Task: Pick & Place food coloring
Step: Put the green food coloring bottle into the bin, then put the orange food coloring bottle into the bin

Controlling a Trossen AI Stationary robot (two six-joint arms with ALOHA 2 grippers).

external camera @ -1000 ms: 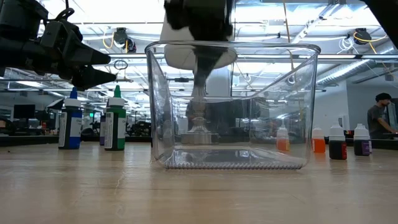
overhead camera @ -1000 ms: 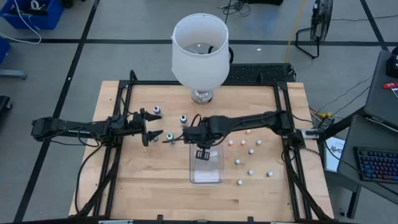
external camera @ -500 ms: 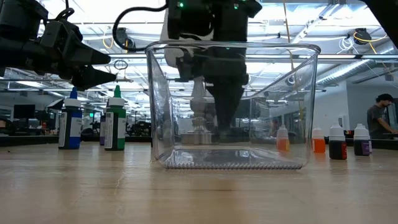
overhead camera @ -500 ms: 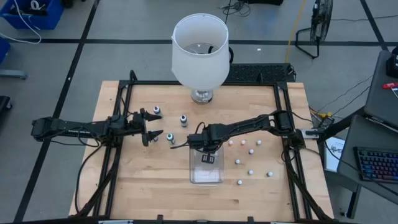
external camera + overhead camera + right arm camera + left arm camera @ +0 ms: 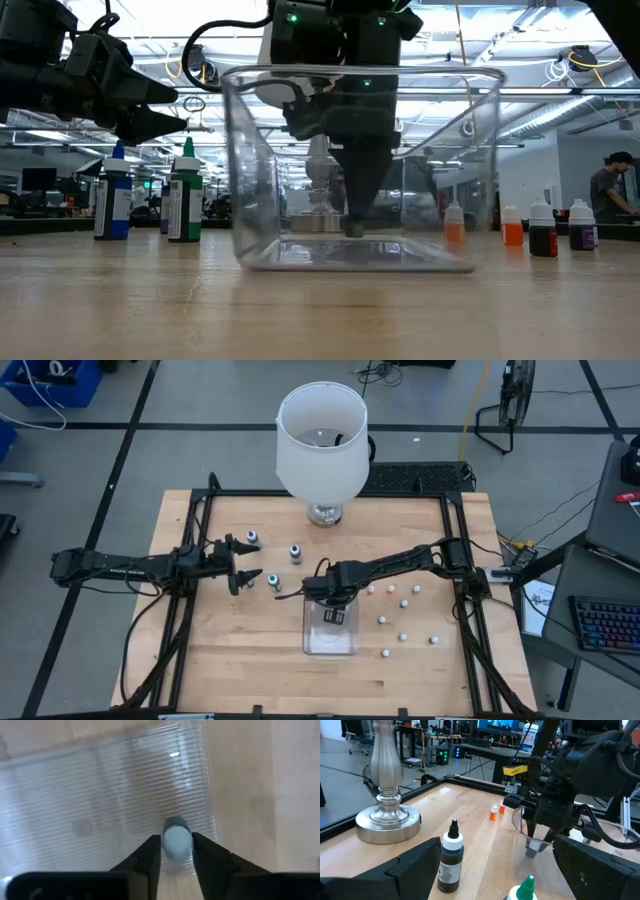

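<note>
so the left gripper (image 5: 248,565) just hangs wide open near the desk's left edge by three food coloring bottles (image 5: 273,581), while the right gripper (image 5: 176,851) has a whitish bottle (image 5: 177,840) between its fingers, down inside the clear tray (image 5: 313,643) mid-desk

Wooden table (image 5: 240,650) carries bottles (image 5: 405,603), tray (image 5: 330,642), lamp (image 5: 324,512).

Tabletop, seen past the left arm's fingers
Silver lamp base (image 5: 387,815); dark white-capped dropper bottle (image 5: 451,857); green-capped bottle (image 5: 524,890); right gripper (image 5: 534,847) in clear tray (image 5: 520,822).
</note>
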